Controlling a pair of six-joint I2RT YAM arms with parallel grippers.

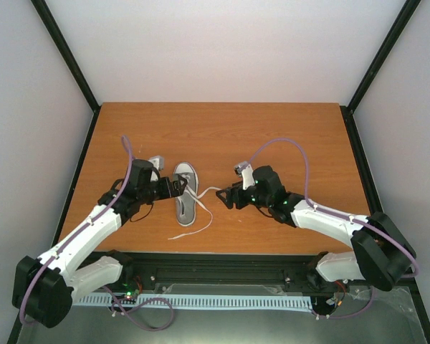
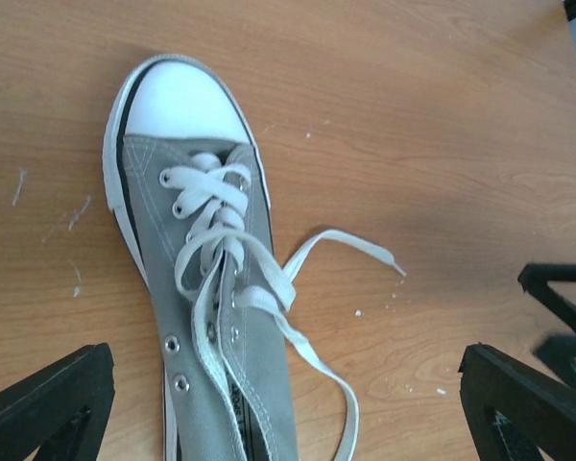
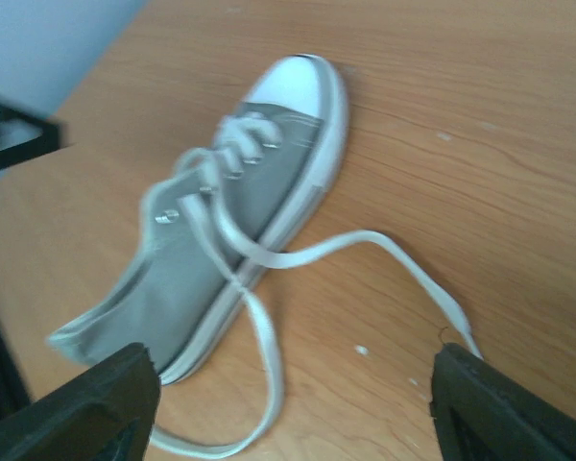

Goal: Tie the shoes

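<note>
At the middle of the table, seen from above, lies one grey sneaker, set lengthwise from near to far, with one arm on each side. The left end effector reaches over the shoe from the left. The right end effector is a little apart on the other side. That view is too small to show how the jaws stand.

The wrist views settle it. Each shows its two black fingers spread wide at the bottom corners with nothing between them but table and shoe, so both end effectors are open and hold nothing.

The left wrist view gives the sharpest look at the sneaker: white rubber toe cap, white sole rim with a dark line and grey canvas. Flat white laces are crossed through the front eyelets. Four metal eyelets nearer the opening stand unlaced, and no knot is tied.

Two loose lace ends lie on the wood to the shoe's right. The blurred right wrist view alone shows one end just beside that end effector's right finger. I cannot tell whether they touch. The other end curls back toward the heel.
</note>
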